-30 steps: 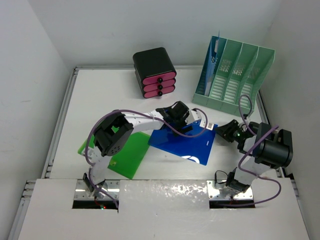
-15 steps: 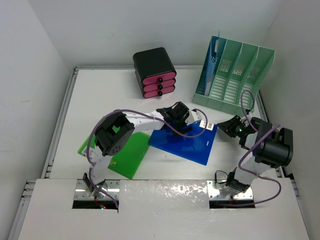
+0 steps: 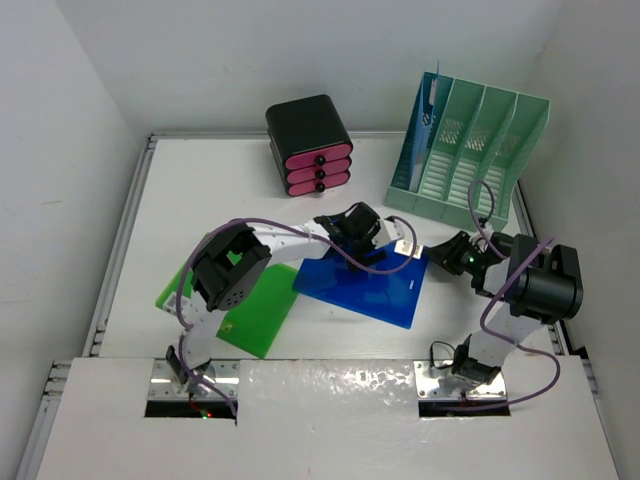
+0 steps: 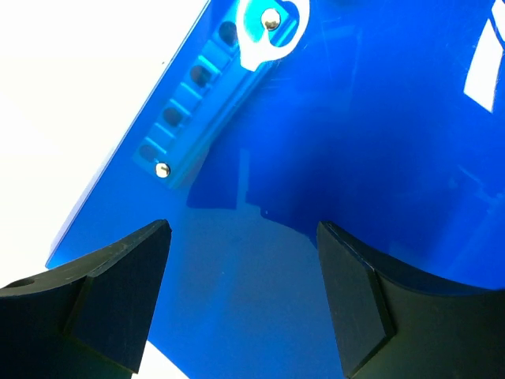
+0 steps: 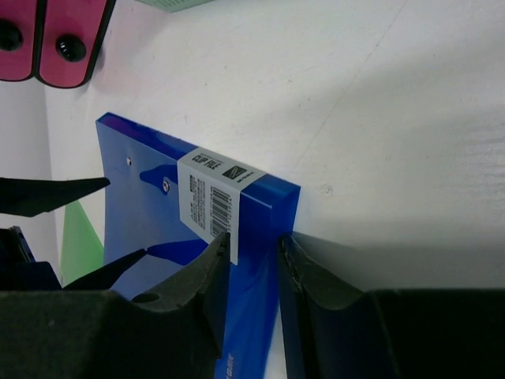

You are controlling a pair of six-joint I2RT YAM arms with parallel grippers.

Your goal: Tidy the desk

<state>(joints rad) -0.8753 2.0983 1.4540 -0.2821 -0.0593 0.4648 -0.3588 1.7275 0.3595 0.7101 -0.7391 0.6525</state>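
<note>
A blue clip-file folder (image 3: 365, 285) lies on the white desk (image 3: 200, 200) in the middle. My left gripper (image 3: 392, 242) hovers over its far edge, open, with both fingers spread above the blue cover (image 4: 355, 118) and its clip bar. My right gripper (image 3: 437, 257) is at the folder's right corner, its jaws closed on either side of the blue spine (image 5: 264, 209), next to the white barcode label (image 5: 209, 193). The left gripper (image 4: 241, 229) holds nothing. The right gripper (image 5: 254, 241) sits low on the desk (image 5: 379, 118).
A green folder (image 3: 245, 305) lies left of the blue one, partly under the left arm. A black drawer box with pink drawers (image 3: 310, 145) stands at the back. A green file rack (image 3: 468, 150) at the back right holds a blue-white item (image 3: 428, 115) in its left slot.
My right gripper has moved left to the blue folder's right corner and closed on its spine. The folder has shifted slightly left. The left gripper has hardly moved.
</note>
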